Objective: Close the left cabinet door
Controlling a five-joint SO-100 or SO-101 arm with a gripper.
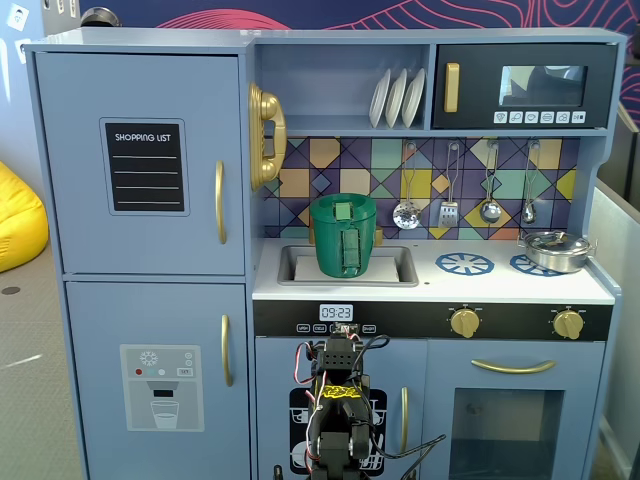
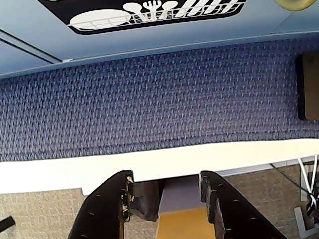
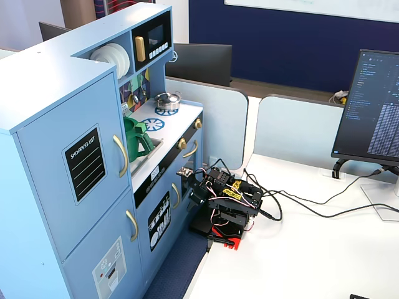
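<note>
An office with a dark blue wall, grey desk dividers and a white table [image 3: 324,249] holds a light-blue toy kitchen [image 1: 330,40] standing at the table's edge, with a strip of blue carpet [image 2: 149,99] below its front in the wrist view. The left cabinet door [image 1: 140,165] is the tall upper panel on the kitchen's left side in a fixed view: a large pale-blue rectangle with a black chalkboard panel [image 1: 146,166] headed "SHOPPING LIST" above four ruled lines, and a curved upright gold handle [image 1: 220,202] near its right edge. It sits flush with the cabinet frame in both fixed views, showing no gap.

Below it is one blue door with an ice and water dispenser picture [image 1: 161,388]. Under the counter is one small door with a dish-rack picture [image 3: 159,221] and one oven door with a window [image 1: 505,415]. There are three white plates [image 1: 397,97] on the shelf, four utensils [image 1: 468,185] hanging on the tiled back wall, two gold knobs [image 1: 465,321], one gold telephone [image 1: 264,135], one green watering can [image 1: 343,235] in the sink and one steel pot [image 1: 555,250] on the stove. A clock [image 1: 336,313] reads "09:23". One monitor [image 3: 377,109] stands on the table.

The robot arm [image 3: 224,202] is folded low on the table before the kitchen. Its gripper [image 2: 166,191] points down at the table edge, jaws parted with nothing between them
</note>
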